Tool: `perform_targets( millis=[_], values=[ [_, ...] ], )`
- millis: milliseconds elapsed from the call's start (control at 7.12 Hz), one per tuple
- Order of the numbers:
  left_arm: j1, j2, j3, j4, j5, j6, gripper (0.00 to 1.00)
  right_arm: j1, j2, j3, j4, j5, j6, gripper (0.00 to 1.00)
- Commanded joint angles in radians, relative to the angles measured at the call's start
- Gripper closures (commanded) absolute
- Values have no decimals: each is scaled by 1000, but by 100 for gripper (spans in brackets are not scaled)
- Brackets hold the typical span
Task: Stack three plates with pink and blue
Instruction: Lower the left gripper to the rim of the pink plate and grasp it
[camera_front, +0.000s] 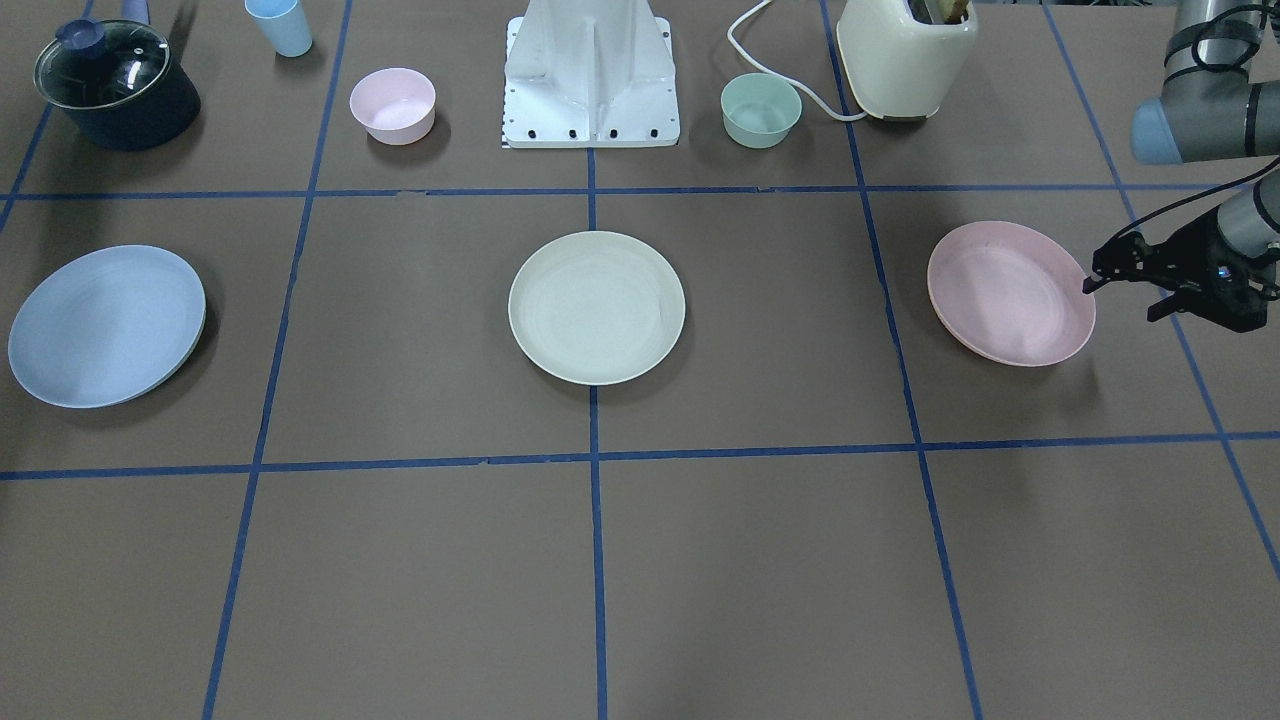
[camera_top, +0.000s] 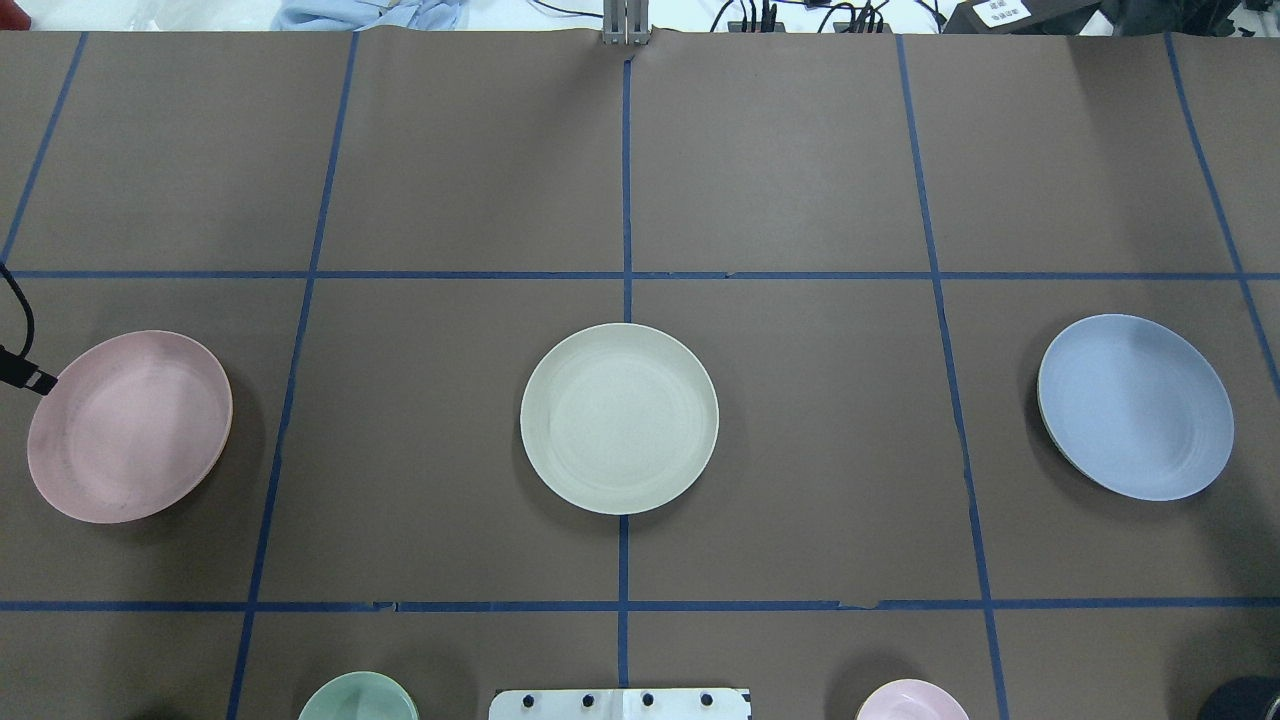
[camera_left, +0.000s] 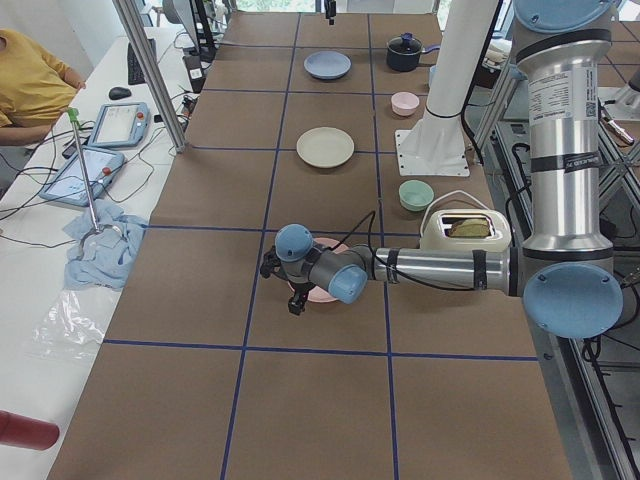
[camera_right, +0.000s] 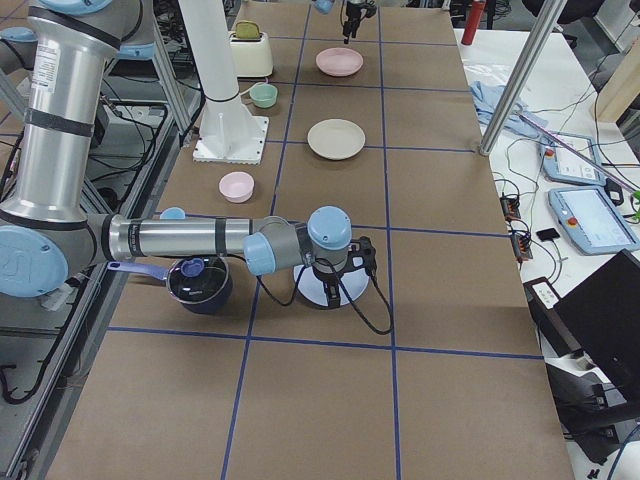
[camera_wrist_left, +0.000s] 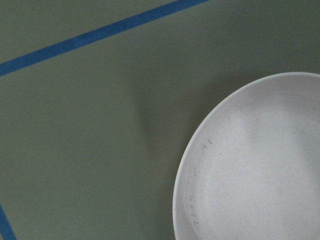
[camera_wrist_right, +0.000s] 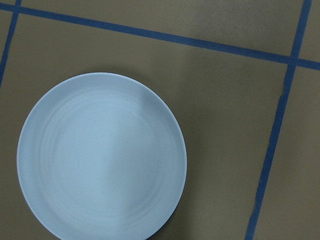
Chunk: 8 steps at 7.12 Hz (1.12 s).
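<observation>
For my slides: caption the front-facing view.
Row of blue plate, cream plate, pink plate, all apart; left tool at the pink plate's edge.

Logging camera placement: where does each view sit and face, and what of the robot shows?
Front-facing: across the table, facing robot; white base, left gripper.
Overhead: behind the robot, looking down; left fingertip.
Exterior left: table end; left arm near.
Exterior right: opposite end; right arm near.
Left wrist: down on round matte pale pink plate; no robot.
Right wrist: down on round matte light blue plate; no robot.
All exterior views share the round cream plate.
</observation>
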Motion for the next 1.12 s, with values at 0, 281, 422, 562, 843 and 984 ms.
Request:
perform_targets(
  millis=[0,281,422,562,843,984],
  values=[
    [33,-16,27,-6,-1,-1,3,-3,0,-1,0,0,0,0],
    [60,-54,68,-7,-1,-4,4,-3,0,0,0,0,0,0],
    [61,-57,68,-9,-1,-5,7,-3,0,-1,0,0,0,0],
    [63,-57,75,-9,-1,-4,10,-3,0,-1,0,-1,0,0],
    [66,-57,79,-9,-1,-4,26,-3,0,0,0,2,0,0],
    [67,-57,79,-7,-1,-4,36,-3,0,0,0,0,0,0]
  ],
)
